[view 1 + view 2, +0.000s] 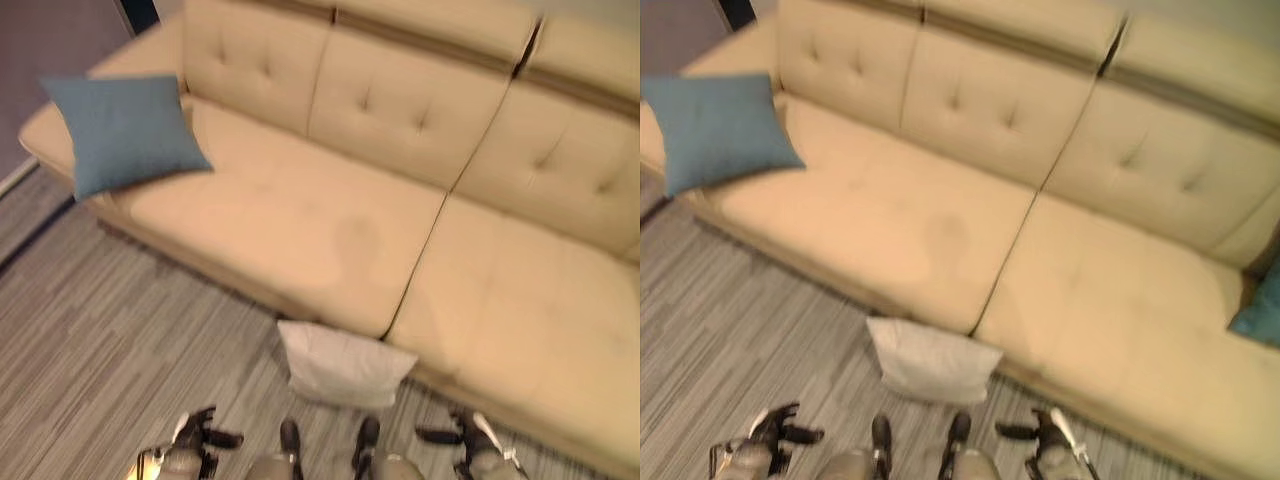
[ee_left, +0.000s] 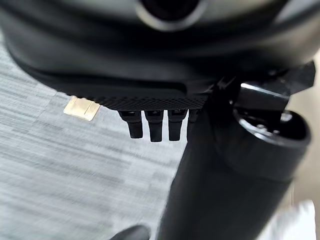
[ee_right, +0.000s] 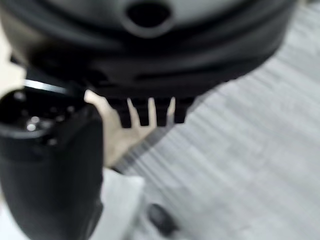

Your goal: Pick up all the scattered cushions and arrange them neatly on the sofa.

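A soft white square cushion [image 1: 343,364] leans on the floor against the cream leather sofa [image 1: 300,215]. It looks light and squashy; grasp opposite edges. Left hand [image 1: 205,430] and right hand [image 1: 455,433] hang empty, fingers relaxed apart.

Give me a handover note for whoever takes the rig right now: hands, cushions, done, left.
Left hand: low near the floor, fingers straight, open, holding nothing.
Right hand: same, low and open, holding nothing.
White cushion: on the floor, leaning against the front edge of the sofa, between the two hands.
Blue cushion: on the sofa's left end, tilted and overhanging the front edge.
Teal cushion: on the sofa's far right end, partly out of view.
Done: nothing in hand yet.
Left: lift the white cushion onto the sofa, then straighten the others.
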Controlling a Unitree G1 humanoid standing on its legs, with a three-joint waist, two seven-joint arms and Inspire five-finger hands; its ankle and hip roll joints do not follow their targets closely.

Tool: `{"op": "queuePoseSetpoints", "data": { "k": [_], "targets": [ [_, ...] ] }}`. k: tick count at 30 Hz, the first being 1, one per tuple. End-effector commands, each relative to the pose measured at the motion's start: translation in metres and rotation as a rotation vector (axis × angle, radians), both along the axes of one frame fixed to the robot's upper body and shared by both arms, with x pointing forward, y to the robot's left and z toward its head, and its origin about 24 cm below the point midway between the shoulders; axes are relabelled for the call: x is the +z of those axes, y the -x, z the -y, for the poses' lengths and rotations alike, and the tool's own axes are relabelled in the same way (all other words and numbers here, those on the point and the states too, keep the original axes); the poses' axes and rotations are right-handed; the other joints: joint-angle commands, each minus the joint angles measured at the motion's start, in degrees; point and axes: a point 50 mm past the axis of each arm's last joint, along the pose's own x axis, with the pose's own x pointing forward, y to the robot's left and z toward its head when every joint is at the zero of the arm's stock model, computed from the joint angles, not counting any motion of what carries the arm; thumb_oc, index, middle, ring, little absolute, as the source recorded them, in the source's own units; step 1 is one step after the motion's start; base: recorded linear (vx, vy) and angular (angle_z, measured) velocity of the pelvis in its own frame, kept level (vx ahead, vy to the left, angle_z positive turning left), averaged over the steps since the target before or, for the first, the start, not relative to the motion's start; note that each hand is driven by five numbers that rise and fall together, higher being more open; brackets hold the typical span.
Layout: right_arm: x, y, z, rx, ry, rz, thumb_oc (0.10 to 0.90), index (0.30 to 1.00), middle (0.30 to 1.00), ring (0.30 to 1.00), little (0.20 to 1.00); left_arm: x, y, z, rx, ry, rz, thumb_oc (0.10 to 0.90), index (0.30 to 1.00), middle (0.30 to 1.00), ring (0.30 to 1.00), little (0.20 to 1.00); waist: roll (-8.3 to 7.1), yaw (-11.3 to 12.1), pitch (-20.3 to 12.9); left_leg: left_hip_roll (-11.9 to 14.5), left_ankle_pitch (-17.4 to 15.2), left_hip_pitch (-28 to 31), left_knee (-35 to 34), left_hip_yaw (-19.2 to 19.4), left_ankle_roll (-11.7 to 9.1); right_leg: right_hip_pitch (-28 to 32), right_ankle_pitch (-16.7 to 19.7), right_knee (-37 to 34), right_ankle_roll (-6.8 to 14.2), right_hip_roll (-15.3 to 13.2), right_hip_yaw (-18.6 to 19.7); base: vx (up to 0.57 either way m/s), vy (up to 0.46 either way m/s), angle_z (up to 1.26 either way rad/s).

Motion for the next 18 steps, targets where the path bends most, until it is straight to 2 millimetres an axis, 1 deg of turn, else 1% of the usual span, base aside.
{"op": "queuePoseSetpoints", "data": {
  "k": [1,2,4,5,6,8,9,10,11,13,14,15,17,18],
  "targets": [
    [0.007,0.000,-0.004,-0.076,-0.047,0.135,0.800,0.900,0.900,0.900,0.900,0.006,0.002,-0.008,0.078,-0.023,0.093,0.800,0.900,0.900,0.900,0.900,-1.10,-0.1,-2.3,0.6,-4.3,1.2,0.1,0.0,-3.0,0.4,1.7,-3.9,4.9,-2.3,2.8,-0.11,0.083,-0.15],
    [0.026,-0.020,-0.011,-0.105,-0.093,0.262,0.800,0.900,0.900,0.900,0.900,0.019,-0.017,-0.001,0.085,-0.003,0.180,0.800,0.900,0.900,0.900,0.900,-0.39,-0.4,-2.0,0.4,-4.9,-3.7,2.0,0.3,-2.8,-4.4,1.1,-2.3,4.8,-2.8,3.3,-0.18,0.053,-0.09],
    [0.050,-0.044,-0.020,-0.097,-0.114,0.389,0.800,0.900,0.900,0.900,0.900,0.037,-0.041,0.007,0.085,0.014,0.284,0.800,0.900,0.900,0.900,0.900,0.12,-0.9,-1.2,0.7,-4.9,-8.8,4.1,0.7,-2.8,-9.3,1.2,-0.8,4.8,-3.6,3.5,-0.15,0.052,-0.18],
    [0.050,-0.045,-0.020,-0.098,-0.114,0.390,0.800,0.900,0.900,0.900,0.900,0.038,-0.041,0.007,0.085,0.014,0.285,0.800,0.900,0.900,0.900,0.900,0.12,-0.9,-1.5,0.7,-4.9,-9.3,4.3,0.7,-2.8,-9.7,1.2,-0.6,4.8,-3.6,3.5,-0.15,0.047,-0.03],
    [0.075,-0.064,-0.027,-0.085,-0.123,0.507,0.800,0.900,0.900,0.900,0.900,0.056,-0.061,0.015,0.081,0.036,0.379,0.800,0.900,0.900,0.900,0.900,0.55,-1.2,-1.3,1.2,-5.0,-14.5,6.5,0.7,-2.7,-14.3,1.4,0.8,4.7,-4.1,3.8,-0.14,0.048,0.07],
    [0.097,-0.080,-0.036,-0.082,-0.138,0.607,0.800,0.900,0.900,0.900,0.900,0.076,-0.080,0.024,0.061,0.049,0.477,0.800,0.900,0.900,0.900,0.900,0.89,-1.6,-1.1,1.5,-5.1,-19.4,8.6,0.6,-2.5,-19.1,1.7,2.5,4.8,-4.4,4.2,-0.14,0.041,0.09],
    [0.106,-0.085,-0.039,-0.076,-0.137,0.643,0.800,0.900,0.900,0.900,0.900,0.083,-0.086,0.028,0.053,0.056,0.503,0.800,0.900,0.900,0.900,0.900,0.92,-1.8,-1.4,1.6,-5.2,-22.0,10.0,0.2,-2.3,-21.3,1.8,3.1,4.7,-4.5,4.5,-0.06,0.008,0.02],
    [0.106,-0.085,-0.039,-0.076,-0.137,0.644,0.800,0.900,0.900,0.900,0.900,0.083,-0.086,0.028,0.053,0.056,0.504,0.800,0.900,0.900,0.900,0.900,0.95,-1.8,-1.6,1.6,-5.2,-22.4,10.2,0.2,-2.3,-21.7,1.7,3.2,4.7,-4.5,4.5,-0.05,0.005,0.00],
    [0.116,-0.091,-0.042,-0.067,-0.128,0.681,0.800,0.900,0.900,0.900,0.900,0.091,-0.093,0.032,0.050,0.060,0.535,0.800,0.900,0.900,0.900,0.900,1.06,-1.9,-1.7,1.8,-5.3,-24.7,11.1,-0.1,-2.2,-24.1,1.7,4.4,4.7,-4.7,4.6,-0.04,-0.007,0.00],
    [0.132,-0.101,-0.046,-0.062,-0.114,0.741,0.800,0.900,0.900,0.900,0.900,0.109,-0.106,0.039,0.035,0.071,0.611,0.800,0.900,0.900,0.900,0.900,1.30,-1.9,-1.8,1.9,-5.4,-28.3,12.4,-0.5,-2.1,-27.4,1.6,5.6,4.6,-5.0,5.0,-0.05,0.005,0.01],
    [0.149,-0.109,-0.050,-0.062,-0.108,0.804,0.800,0.900,0.900,0.900,0.900,0.127,-0.118,0.046,0.019,0.073,0.678,0.800,0.900,0.900,0.900,0.900,1.26,-2.3,-1.7,2.1,-5.6,-32.3,14.3,-1.0,-1.9,-31.3,1.5,7.5,4.6,-5.3,5.4,-0.03,0.017,0.04],
    [0.154,-0.111,-0.052,-0.059,-0.100,0.823,0.800,0.900,0.900,0.900,0.900,0.134,-0.123,0.049,0.016,0.078,0.702,0.800,0.900,0.900,0.900,0.900,1.27,-2.3,-1.9,2.0,-5.6,-33.8,14.8,-1.1,-1.9,-32.9,1.4,8.3,4.5,-5.4,5.6,-0.02,0.004,0.09],
    [0.154,-0.111,-0.052,-0.060,-0.099,0.824,0.800,0.900,0.900,0.900,0.900,0.134,-0.123,0.049,0.016,0.078,0.703,0.800,0.900,0.900,0.900,0.900,1.27,-2.3,-2.2,2.0,-5.6,-34.3,14.9,-1.1,-1.8,-33.4,1.4,8.5,4.5,-5.4,5.7,0.00,-0.005,0.12],
    [0.162,-0.115,-0.053,-0.053,-0.066,0.843,0.800,0.900,0.900,0.900,0.900,0.146,-0.130,0.054,0.005,0.077,0.742,0.800,0.900,0.900,0.900,0.900,1.11,-2.5,-2.2,1.9,-5.7,-36.4,15.5,-1.5,-1.7,-35.4,1.4,9.3,4.4,-5.5,5.9,0.01,-0.018,0.07]
  ]
}}
